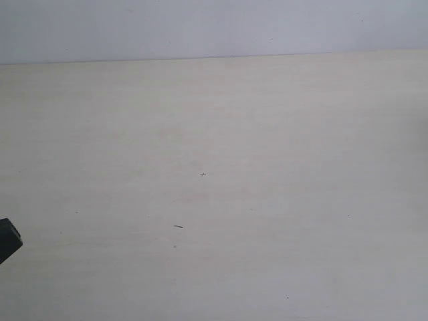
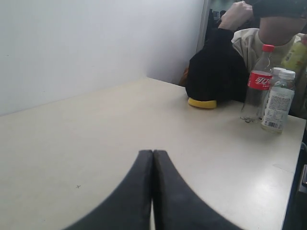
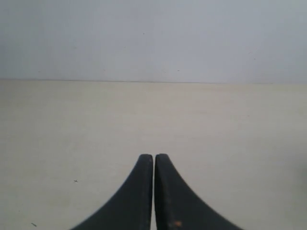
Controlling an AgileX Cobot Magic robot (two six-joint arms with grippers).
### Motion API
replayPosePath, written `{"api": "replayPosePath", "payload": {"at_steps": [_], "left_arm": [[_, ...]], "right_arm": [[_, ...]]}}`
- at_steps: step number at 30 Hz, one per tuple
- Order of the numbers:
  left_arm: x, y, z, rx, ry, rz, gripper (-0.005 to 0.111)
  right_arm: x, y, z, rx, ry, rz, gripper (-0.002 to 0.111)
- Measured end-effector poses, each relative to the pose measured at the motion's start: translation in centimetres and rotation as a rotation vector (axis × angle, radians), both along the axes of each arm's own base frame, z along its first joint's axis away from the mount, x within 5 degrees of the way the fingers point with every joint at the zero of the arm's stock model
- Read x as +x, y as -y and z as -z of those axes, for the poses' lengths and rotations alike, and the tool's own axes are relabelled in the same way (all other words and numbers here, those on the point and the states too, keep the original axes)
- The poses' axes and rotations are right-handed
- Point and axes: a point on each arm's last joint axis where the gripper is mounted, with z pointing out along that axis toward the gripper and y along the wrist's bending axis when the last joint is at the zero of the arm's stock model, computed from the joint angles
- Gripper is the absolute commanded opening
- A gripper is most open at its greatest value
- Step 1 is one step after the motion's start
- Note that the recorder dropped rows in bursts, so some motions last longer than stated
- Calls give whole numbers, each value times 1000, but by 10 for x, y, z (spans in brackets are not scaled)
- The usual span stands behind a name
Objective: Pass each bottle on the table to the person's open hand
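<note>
- Left gripper (image 2: 153, 153): 1 pair of black fingers, pressed together tip to tip with nothing between them, poised well above the table (image 2: 96, 134).
- Right gripper (image 3: 154, 157): 1 pair of fingers, likewise together and holding nothing, over bare tabletop facing the pale wall (image 3: 153, 38).
- Bottles: 4 counted, all in the left wrist view. They stand in a tight cluster at the far end of the table, close to its edge and well apart from the left gripper.
  - 1 red-label bottle (image 2: 258, 84), clear with a red cap, upright.
  - 1 white-label bottle (image 2: 278, 103), upright, just beside it.
  - 1 third bottle (image 2: 274, 72), mostly hidden behind those two.
  - 1 yellowish bottle (image 2: 298, 52), cut by the frame edge.
- Person's hand (image 2: 235, 14): 1, raised beyond the bottles; cannot tell whether it is open.
- The person's black-sleeved arm (image 2: 216, 72) with 1 yellow piece (image 2: 202, 103) rests on the table beside the bottles.
- Exterior view: 1 black part (image 1: 8, 241) at the left edge.
</note>
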Motion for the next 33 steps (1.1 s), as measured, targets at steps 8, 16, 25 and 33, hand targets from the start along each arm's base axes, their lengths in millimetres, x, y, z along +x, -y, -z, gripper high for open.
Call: {"api": "replayPosePath", "payload": {"at_steps": [8,16,25,33], "left_arm": [[0,0,0,0,0,0,0],[0,0,0,0,0,0,0],[0,0,0,0,0,0,0],[0,0,0,0,0,0,0]], "right_arm": [[1,0,-3,17,30,3,2],[-10,2,-13,104,140,1,2],[-52,16,-3,131,380,11,2],[-29,10,67,-30,589,-2,2]]}}
